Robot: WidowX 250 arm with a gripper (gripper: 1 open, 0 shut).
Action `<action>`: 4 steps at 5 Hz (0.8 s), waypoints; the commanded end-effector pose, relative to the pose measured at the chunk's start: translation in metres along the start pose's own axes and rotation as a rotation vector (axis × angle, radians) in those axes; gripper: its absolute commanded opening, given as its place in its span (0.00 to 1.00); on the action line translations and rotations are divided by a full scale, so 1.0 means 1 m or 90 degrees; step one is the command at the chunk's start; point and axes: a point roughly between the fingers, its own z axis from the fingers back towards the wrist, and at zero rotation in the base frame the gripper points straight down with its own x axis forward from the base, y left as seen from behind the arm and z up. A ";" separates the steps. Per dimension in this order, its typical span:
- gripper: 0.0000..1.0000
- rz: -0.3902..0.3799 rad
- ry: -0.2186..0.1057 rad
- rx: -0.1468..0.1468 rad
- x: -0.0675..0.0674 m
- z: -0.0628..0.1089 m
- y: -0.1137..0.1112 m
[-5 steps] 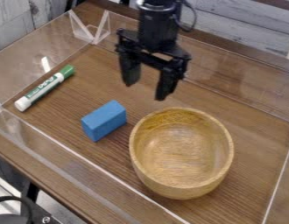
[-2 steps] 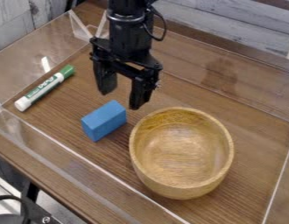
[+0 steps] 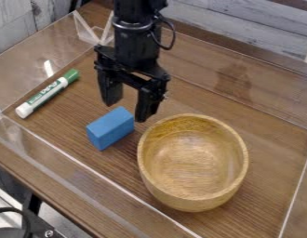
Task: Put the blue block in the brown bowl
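The blue block [image 3: 110,127] lies flat on the wooden table, just left of the brown bowl [image 3: 193,162], which stands empty at the front right. My black gripper [image 3: 127,103] points straight down, its fingers spread open with nothing between them. It hovers just behind and slightly right of the block, apart from it, with the right fingertip close to the bowl's far-left rim.
A green-and-white marker [image 3: 46,92] lies at the left of the table. A clear plastic wall [image 3: 26,139] fences the table along its left and front edges, and a clear stand [image 3: 94,30] sits at the back behind the arm.
The gripper has moved left and toward the camera, dropping lower, from behind the bowl to just behind the blue block. It stayed open. Block, bowl and marker have not moved.
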 end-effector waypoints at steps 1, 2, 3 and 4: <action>1.00 0.002 -0.033 0.007 0.001 0.009 0.003; 1.00 0.000 -0.030 0.007 0.000 0.006 0.004; 1.00 -0.001 -0.030 0.006 -0.003 0.004 0.004; 1.00 0.000 -0.031 0.006 -0.005 0.001 0.006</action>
